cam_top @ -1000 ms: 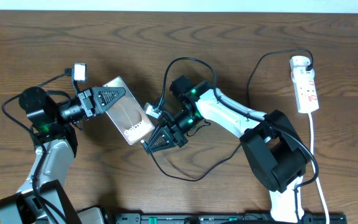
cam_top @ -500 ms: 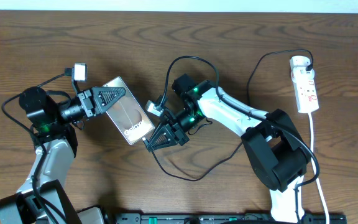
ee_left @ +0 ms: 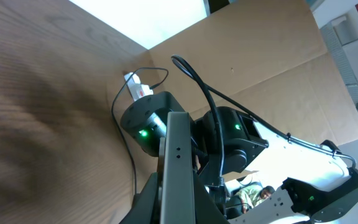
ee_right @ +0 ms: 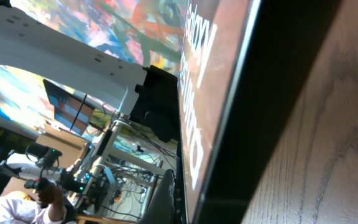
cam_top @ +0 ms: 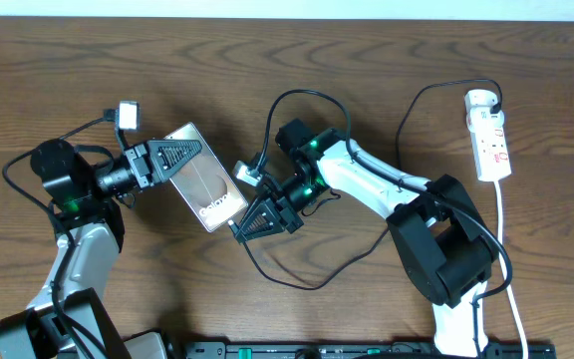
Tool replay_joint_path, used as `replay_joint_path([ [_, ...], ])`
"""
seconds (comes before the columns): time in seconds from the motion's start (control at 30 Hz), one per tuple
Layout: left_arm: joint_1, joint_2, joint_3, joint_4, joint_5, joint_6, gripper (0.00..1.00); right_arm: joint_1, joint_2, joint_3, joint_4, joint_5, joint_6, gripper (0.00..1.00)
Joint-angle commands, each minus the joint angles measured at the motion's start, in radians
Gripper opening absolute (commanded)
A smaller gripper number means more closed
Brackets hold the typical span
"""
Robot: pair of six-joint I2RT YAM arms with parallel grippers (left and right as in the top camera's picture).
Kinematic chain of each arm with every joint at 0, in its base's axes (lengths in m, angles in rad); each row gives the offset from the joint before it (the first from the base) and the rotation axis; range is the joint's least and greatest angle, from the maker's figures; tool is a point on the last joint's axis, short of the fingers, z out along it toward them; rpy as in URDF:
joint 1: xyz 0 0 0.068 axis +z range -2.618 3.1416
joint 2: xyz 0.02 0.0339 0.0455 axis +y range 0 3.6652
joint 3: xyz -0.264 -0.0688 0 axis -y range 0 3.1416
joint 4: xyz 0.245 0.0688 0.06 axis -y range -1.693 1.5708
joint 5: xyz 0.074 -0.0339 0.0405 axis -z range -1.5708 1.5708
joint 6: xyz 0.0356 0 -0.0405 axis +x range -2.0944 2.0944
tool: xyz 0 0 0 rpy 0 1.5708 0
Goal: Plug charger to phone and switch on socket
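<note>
The phone (cam_top: 207, 184) is held tilted above the table, with its white lettering toward its lower right end. My left gripper (cam_top: 180, 158) is shut on its upper left end; the left wrist view shows the phone's edge (ee_left: 179, 155) between my fingers (ee_left: 179, 208). My right gripper (cam_top: 247, 227) is right at the phone's lower end, shut, with the charger cable (cam_top: 297, 282) leading into it. The plug tip is just visible. The right wrist view shows the phone's glossy face (ee_right: 222, 74) very close beside one finger (ee_right: 169, 196). The socket (cam_top: 490, 140) lies at the far right.
The charger cable loops across the table from the right gripper to a black plug (cam_top: 494, 100) at the socket's top end. The socket's white cord (cam_top: 511, 279) runs down the right edge. The socket also shows far off in the left wrist view (ee_left: 138, 90).
My right gripper has edged slightly sideways at the phone's lower end. The left arm and the phone have not moved.
</note>
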Motion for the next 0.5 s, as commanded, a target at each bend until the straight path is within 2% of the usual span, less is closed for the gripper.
replay_joint_path([
  [0.0,-0.004,-0.002,-0.001,0.006,0.018,0.024,0.07,-0.005,0.010,0.007,0.005,-0.036,-0.023,0.01],
  [0.47,-0.004,-0.002,-0.001,0.006,0.017,-0.003,0.07,-0.005,0.010,0.007,0.008,-0.033,-0.023,0.01],
])
